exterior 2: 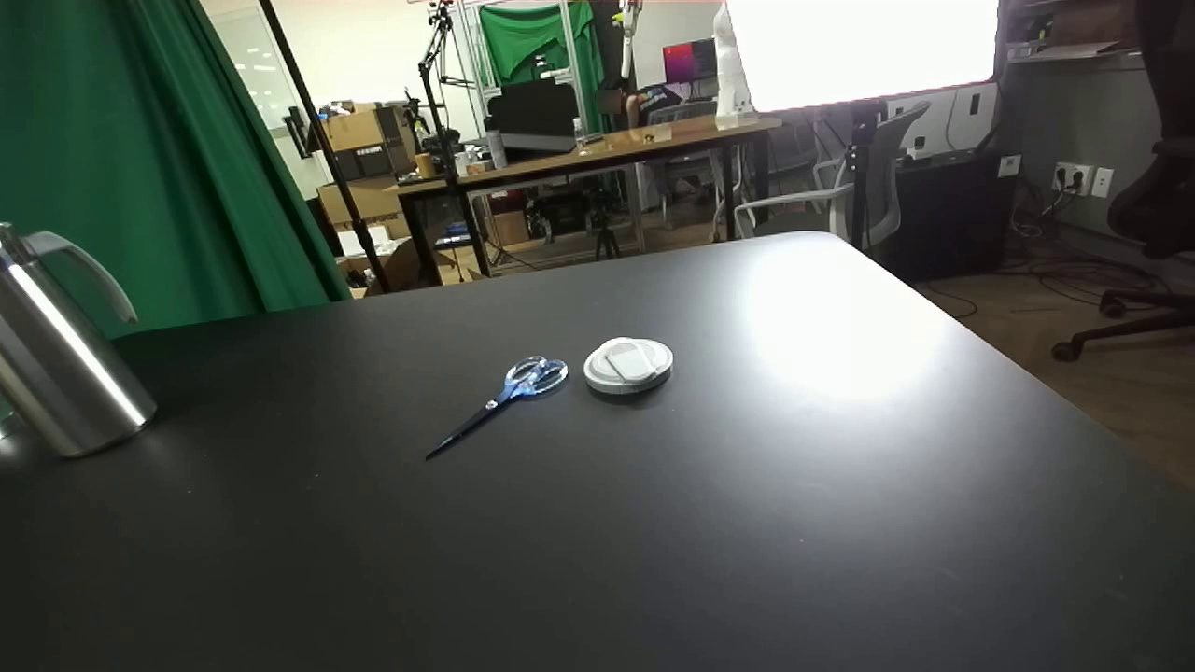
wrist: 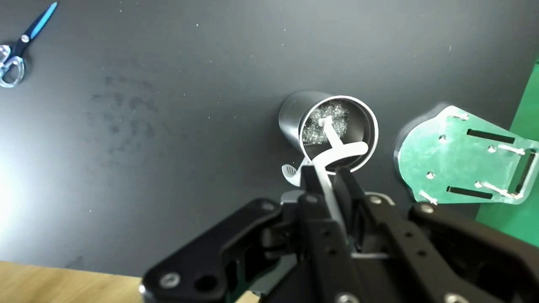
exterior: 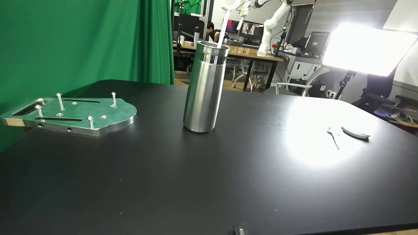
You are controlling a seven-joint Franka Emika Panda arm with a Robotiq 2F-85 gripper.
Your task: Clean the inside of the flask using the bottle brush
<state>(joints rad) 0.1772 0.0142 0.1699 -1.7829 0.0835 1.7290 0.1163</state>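
The black table (wrist: 202, 176) spread beneath the claw (wrist: 327, 176). The brushed-steel flask (exterior: 204, 94) stood on it; in the wrist view its open mouth lay just ahead of the claw's tips, and its pale side handle (wrist: 291, 174) showed just left of them. The green plate (wrist: 461, 162) with its metal pegs (exterior: 60, 101) lay to the claw's right, near the flask but apart from it. The white bottle brush (wrist: 334, 135) had its bristly head down inside the flask, and the claw was pinching its curved handle above the mouth. In an exterior view its shaft (exterior: 223, 30) rose out of the flask. Well off to the claw's left lay the clear-handled scissors (wrist: 25, 39). Farther from the claw than these, near their finger loops, lay a round white lid (exterior 2: 627, 366), as both exterior views showed.
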